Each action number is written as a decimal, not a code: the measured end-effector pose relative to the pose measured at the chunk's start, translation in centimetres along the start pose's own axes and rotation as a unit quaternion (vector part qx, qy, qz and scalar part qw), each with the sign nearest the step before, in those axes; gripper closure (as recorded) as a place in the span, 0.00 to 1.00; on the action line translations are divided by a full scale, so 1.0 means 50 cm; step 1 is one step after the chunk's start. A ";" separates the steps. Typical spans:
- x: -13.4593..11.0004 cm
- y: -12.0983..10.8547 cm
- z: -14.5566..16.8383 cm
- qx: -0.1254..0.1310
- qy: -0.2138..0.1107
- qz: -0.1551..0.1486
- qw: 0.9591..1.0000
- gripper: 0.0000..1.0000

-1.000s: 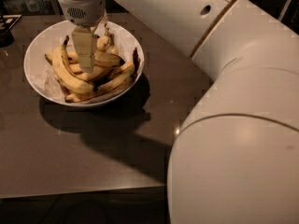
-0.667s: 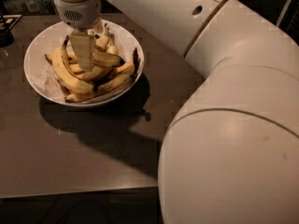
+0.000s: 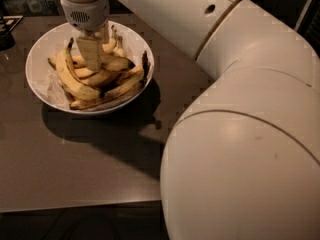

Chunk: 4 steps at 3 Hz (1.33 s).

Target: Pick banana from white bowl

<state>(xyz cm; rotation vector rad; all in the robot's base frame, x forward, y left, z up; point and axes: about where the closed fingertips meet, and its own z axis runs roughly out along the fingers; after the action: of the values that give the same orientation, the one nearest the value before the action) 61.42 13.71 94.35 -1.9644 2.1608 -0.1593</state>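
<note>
My gripper (image 3: pixel 94 59) sits among the bananas (image 3: pixel 75 85) in the white bowl (image 3: pixel 36 69), near the far-left corner of the desk (image 3: pixel 75 164). Can't tell if it's spread or pinching.

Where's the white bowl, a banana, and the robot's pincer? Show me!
white bowl (image 3: pixel 37 59): camera view, bare inner wall on the left.
banana (image 3: pixel 75 85): camera view, middle of the long front one.
pincer (image 3: pixel 94 54): camera view, its lower end, over the bananas.
</note>
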 end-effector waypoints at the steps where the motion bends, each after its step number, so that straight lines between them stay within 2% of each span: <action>1: 0.003 -0.006 0.001 -0.006 -0.004 0.003 1.000 0.86; 2: 0.002 -0.010 0.005 -0.012 -0.013 0.004 1.000 1.00; 3: -0.011 -0.019 0.006 -0.002 -0.025 0.003 1.000 1.00; 4: -0.007 -0.014 -0.032 0.013 -0.057 -0.006 0.998 1.00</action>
<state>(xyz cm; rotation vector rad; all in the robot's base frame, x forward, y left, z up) 61.78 13.90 96.08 -1.9233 2.0666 -0.0750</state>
